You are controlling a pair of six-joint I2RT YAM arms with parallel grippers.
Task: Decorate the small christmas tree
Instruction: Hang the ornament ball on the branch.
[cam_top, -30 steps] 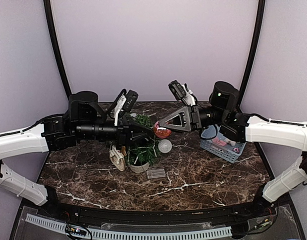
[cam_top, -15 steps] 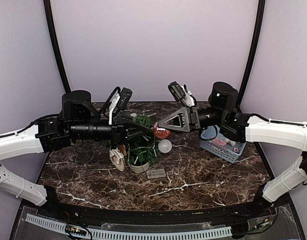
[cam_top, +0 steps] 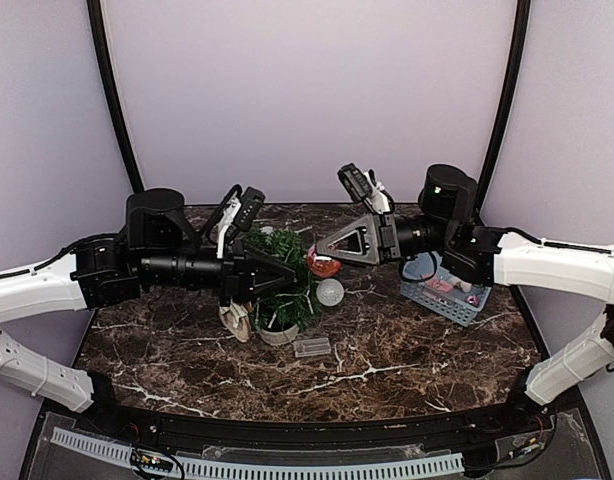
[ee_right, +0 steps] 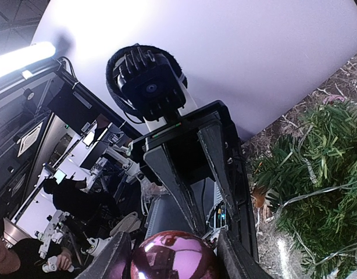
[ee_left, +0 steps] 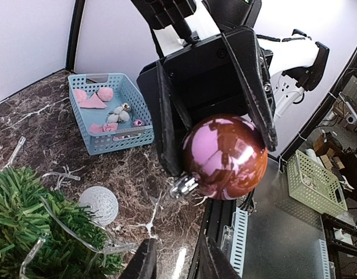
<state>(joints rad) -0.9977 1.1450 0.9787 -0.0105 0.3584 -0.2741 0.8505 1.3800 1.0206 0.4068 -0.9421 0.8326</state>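
Note:
The small christmas tree (cam_top: 284,296) stands in its pale pot at mid-table, with a clear light string over its branches (ee_left: 33,232). My right gripper (cam_top: 324,263) is shut on a shiny purple-red bauble (ee_left: 225,157) and holds it in the air just right of the treetop. The bauble's silver cap (ee_left: 183,186) points at my left gripper (cam_top: 290,272), which hovers over the tree facing it. The left jaws stand apart with nothing between them (ee_left: 178,264). In the right wrist view the bauble (ee_right: 172,258) sits between the two black fingers (ee_right: 236,256).
A white glitter ball (cam_top: 330,291) lies on the table right of the tree. A blue basket (cam_top: 419,290) with pink and silver ornaments stands at the right. A clear plastic piece (cam_top: 312,347) lies in front of the pot, and a beige ornament (cam_top: 235,315) to its left.
My left gripper has gone from shut to open and has drawn back a little to the left of the bauble. The right gripper has held still with the bauble.

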